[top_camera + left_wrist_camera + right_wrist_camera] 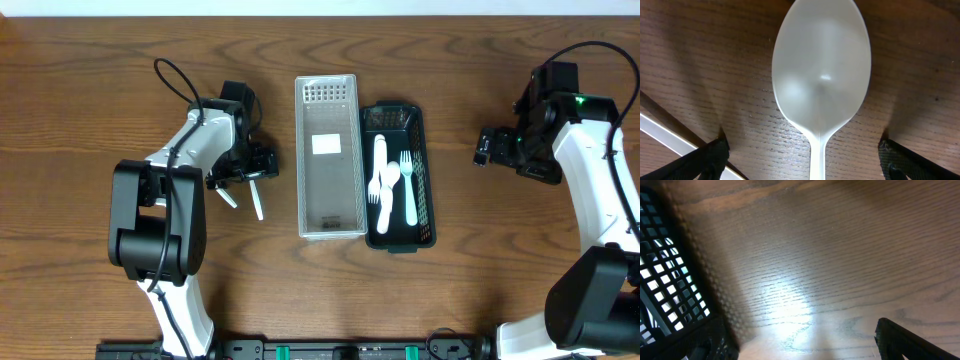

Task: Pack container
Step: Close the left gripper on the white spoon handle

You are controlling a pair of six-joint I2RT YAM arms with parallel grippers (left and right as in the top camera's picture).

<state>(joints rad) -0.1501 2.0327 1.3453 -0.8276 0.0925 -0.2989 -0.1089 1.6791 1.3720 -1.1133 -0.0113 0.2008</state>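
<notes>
Right of left gripper (242,172): clear basket (329,228) beside black basket (426,150) of white cutlery (392,180). Spread wide, gripping nothing, straddling white spoon (821,70) on table (100,80). Right gripper (497,148) equally wide, empty.

The left arm (190,150), at the left of the overhead frame, has rounded white link shells between bulky black joint housings, and a thin black left cable (175,88) loops off it. The right arm (592,170), at the right edge, is built alike, with a black right cable (600,43); 2 small green lights show at the bottom edge. The left tool (810,162) and right tool (807,342) end in matte black fingertips (707,160).
</notes>
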